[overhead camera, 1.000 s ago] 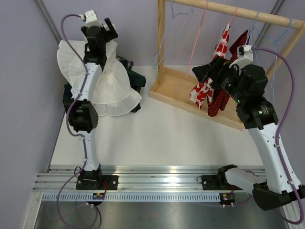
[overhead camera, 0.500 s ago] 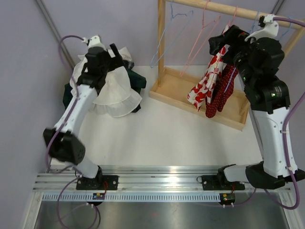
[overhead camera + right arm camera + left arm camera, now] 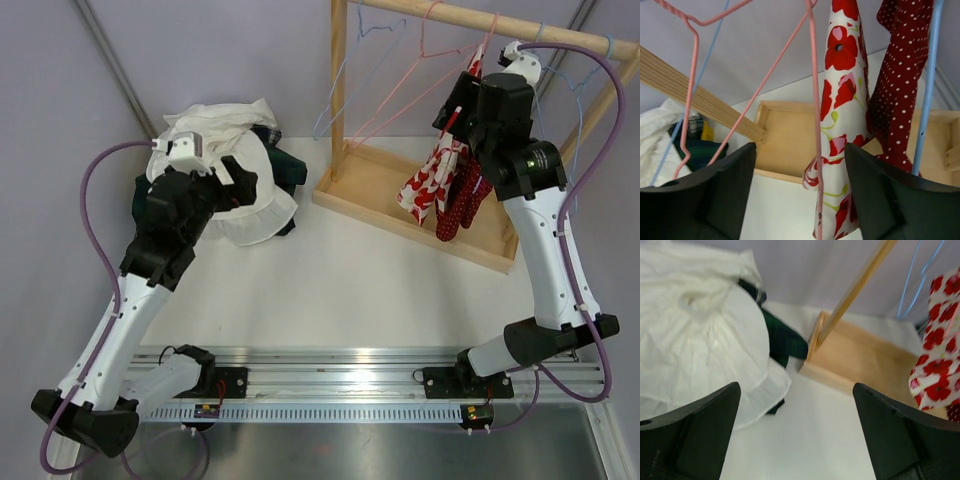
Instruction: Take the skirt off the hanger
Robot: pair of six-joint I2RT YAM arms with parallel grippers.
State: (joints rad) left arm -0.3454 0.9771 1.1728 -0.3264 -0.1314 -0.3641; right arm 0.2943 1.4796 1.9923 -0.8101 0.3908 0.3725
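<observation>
Starting at the upper left of the overhead view, the left gripper [image 3: 238, 180] hovers over a white ruffled garment [image 3: 215, 125] heaped on the table. A dark green plaid garment [image 3: 782, 342] pokes out from under that heap. In its wrist view the jaws are spread wide with nothing between them, but this arm is on the move.

Moving to the centre, the wooden rack [image 3: 370, 190] stands on the table, its rail [image 3: 560, 38] running across the upper right.

At the upper right, the right gripper [image 3: 457, 97] is raised close under the rail. Its jaws are wide apart and hold nothing. In its wrist view a pink hanger [image 3: 815, 125] crosses the gap between the fingers, and the poppy-print skirt [image 3: 842, 100] hangs just behind, not yet taken off. A red polka-dot garment [image 3: 902, 85] and a blue hanger [image 3: 927, 100] hang further right.

The step in hand looks like the approach to a grasp. The next move calls for closing on the skirt's fabric alone, clear of the pink wire. How the skirt is fastened at its top cannot be made out.
</observation>
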